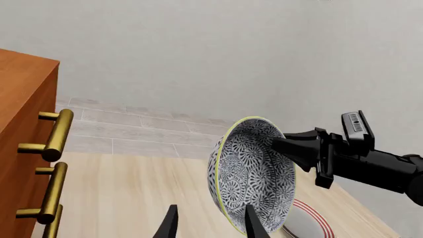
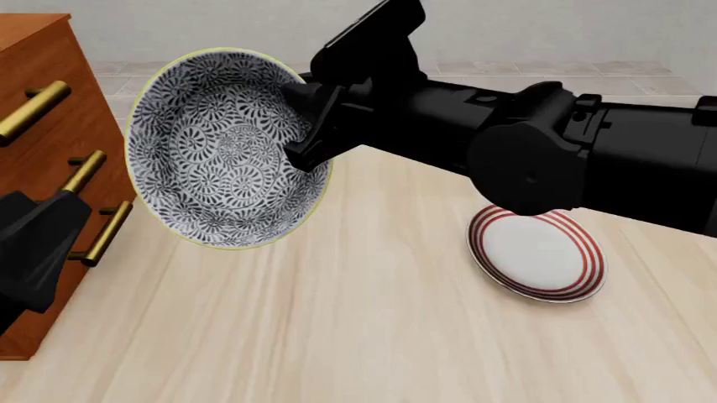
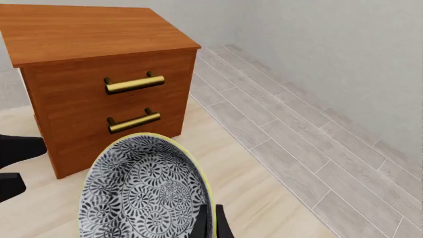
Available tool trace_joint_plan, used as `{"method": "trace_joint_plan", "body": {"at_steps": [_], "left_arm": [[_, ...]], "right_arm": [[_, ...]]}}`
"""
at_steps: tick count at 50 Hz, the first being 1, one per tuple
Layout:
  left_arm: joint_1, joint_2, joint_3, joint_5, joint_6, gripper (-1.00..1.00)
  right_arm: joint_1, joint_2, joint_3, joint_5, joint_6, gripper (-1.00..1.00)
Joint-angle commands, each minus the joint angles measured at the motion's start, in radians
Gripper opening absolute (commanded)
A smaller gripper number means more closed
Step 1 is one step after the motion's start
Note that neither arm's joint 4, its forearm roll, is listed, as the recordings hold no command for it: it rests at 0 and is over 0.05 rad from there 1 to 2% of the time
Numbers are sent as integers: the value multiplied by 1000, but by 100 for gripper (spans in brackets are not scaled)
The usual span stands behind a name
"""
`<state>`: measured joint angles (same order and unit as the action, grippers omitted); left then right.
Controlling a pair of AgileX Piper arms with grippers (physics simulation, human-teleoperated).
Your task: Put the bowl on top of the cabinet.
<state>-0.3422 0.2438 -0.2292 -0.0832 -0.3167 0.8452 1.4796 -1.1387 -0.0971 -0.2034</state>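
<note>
Two dark fingers of the left end effector [image 1: 208, 223] show at the bottom of the left wrist view, spread apart with nothing gripped between them. Just beyond them the bowl [image 1: 254, 176] hangs in the air, tipped on edge, its patterned inside turned toward the right end effector [image 1: 281, 144], which is clamped on its rim. The cabinet [image 1: 23, 144] with its brass handles [image 1: 56, 136] stands at one side, and the plate [image 1: 310, 223] lies on the worktop [image 1: 132, 193] below the bowl.

Front view: the bowl [image 2: 218, 151] is held up above the worktop [image 2: 336, 319], its inside facing the camera, beside the cabinet [image 2: 50, 92] front and not on its top. The right end effector [image 2: 308, 122] pinches the bowl's right rim. The left end effector [image 2: 34, 243] sits low at the left edge; its opening cannot be told here. The plate [image 2: 538, 252] lies flat, well apart from the bowl.

Right wrist view: the bowl [image 3: 145, 191] fills the foreground, rim nipped between closed fingers [image 3: 219, 223]. The cabinet [image 3: 99, 74] stands beyond, its top bare.
</note>
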Motion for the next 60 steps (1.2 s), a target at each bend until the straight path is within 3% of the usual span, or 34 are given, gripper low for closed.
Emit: {"method": "trace_joint_plan", "body": {"at_steps": [1, 60], "left_arm": [[-36, 66, -2, -69, -26, 100], [-70, 414, 7, -384, -24, 100]], "right_arm": [[2, -8, -7, 2, -4, -100], [13, -50, 14, 5, 0, -100]]}}
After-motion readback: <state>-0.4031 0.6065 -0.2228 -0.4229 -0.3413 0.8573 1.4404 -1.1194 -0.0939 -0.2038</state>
